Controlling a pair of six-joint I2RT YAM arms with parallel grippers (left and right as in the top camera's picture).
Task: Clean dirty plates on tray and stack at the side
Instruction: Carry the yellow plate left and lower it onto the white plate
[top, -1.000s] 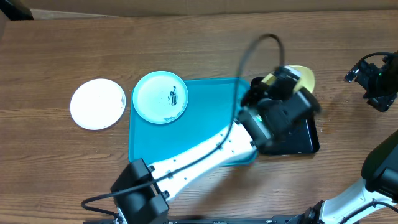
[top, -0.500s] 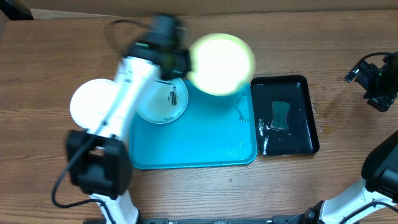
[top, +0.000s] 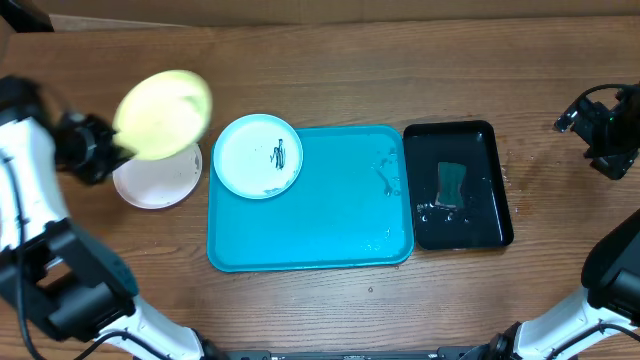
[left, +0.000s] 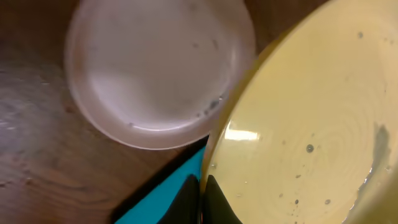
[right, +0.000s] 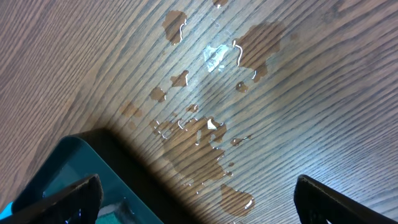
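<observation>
The left pincer (left: 202, 198) clenched the yellow-green plate (top: 163, 113) (tilted) over the white plate (top: 158, 181); the right pincer (right: 199, 202) gaped wide.

Pinches the yellow-green plate (top: 163, 113) by its rim in the closed left end effector (top: 112, 152), arm stretched far left. Holds the right end effector (top: 580, 118) far right, jaws spread wide, empty.

One plate (top: 259, 155) sits on the tray (top: 330, 220), at its far-left corner.

Left pincer (top: 112, 148) grips yellow-green plate (top: 165, 112) above white plate (top: 150, 182); blue plate (top: 258, 155) on tray (top: 330, 225) corner
</observation>
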